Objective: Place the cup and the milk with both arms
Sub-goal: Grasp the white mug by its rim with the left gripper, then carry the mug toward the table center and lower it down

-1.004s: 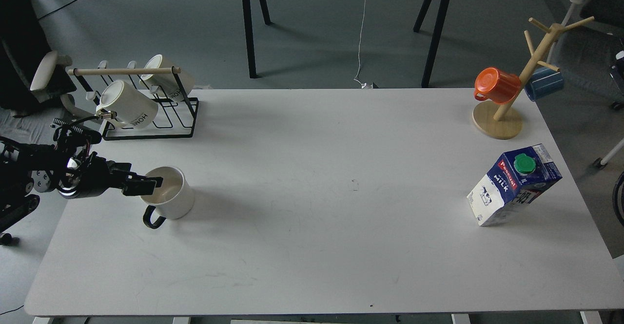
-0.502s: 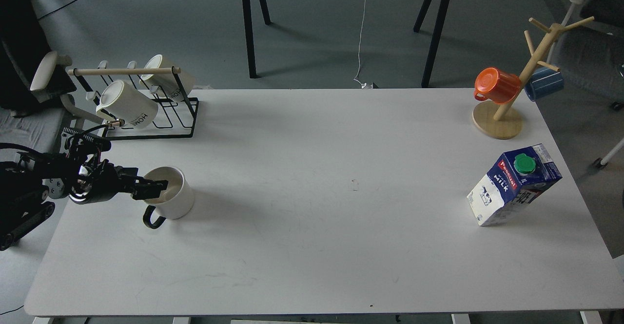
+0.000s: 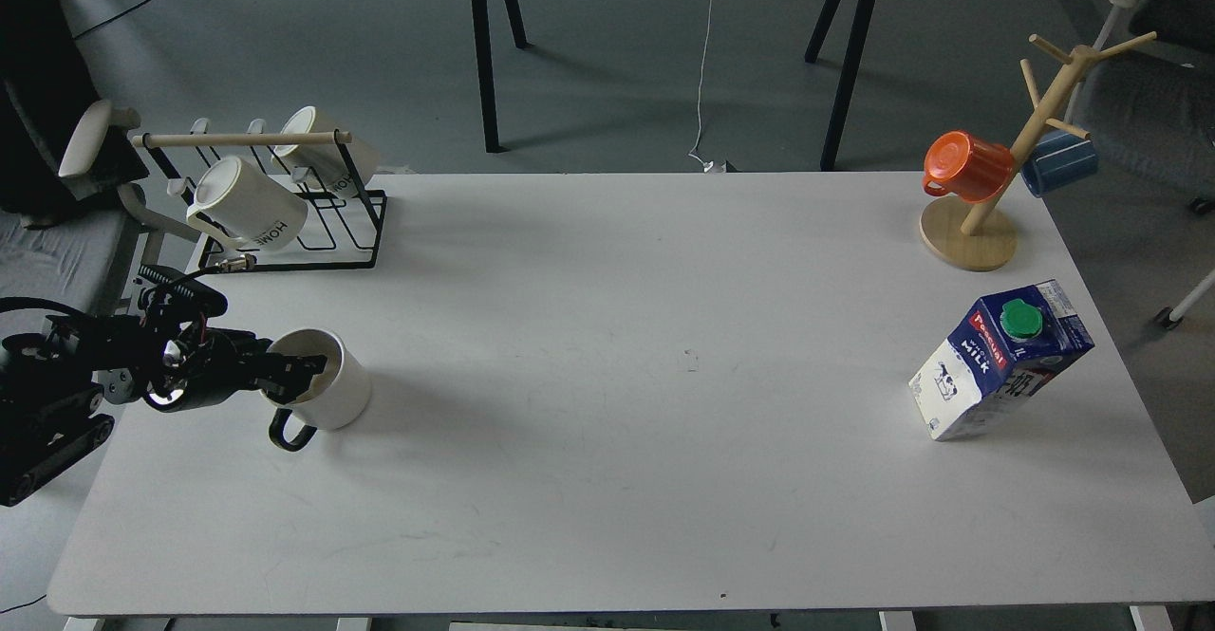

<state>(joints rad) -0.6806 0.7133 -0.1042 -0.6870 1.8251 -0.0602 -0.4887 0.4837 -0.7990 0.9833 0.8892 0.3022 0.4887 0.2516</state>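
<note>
The cream-white cup point(image 3: 332, 394) with a thin black loop handle stands upright at the table's left side, handle toward the front. My left gripper point(image 3: 292, 375) reaches in from the left at its near-left rim, one finger inside the mouth and one outside the wall, closed on the rim. The blue-and-white milk carton point(image 3: 997, 361) with a green cap stands at the right side of the white table point(image 3: 607, 441), far from the cup. My right arm is out of view.
A black wire rack point(image 3: 304, 232) with two white "HOME" mugs stands at the back left, just behind my left arm. A wooden mug tree point(image 3: 978, 223) with an orange and a blue mug stands at the back right, behind the carton.
My left gripper has come down and forward from above the cup's rim to straddle it. The cup has shifted slightly left and its handle has turned a little. The milk has not moved.
</note>
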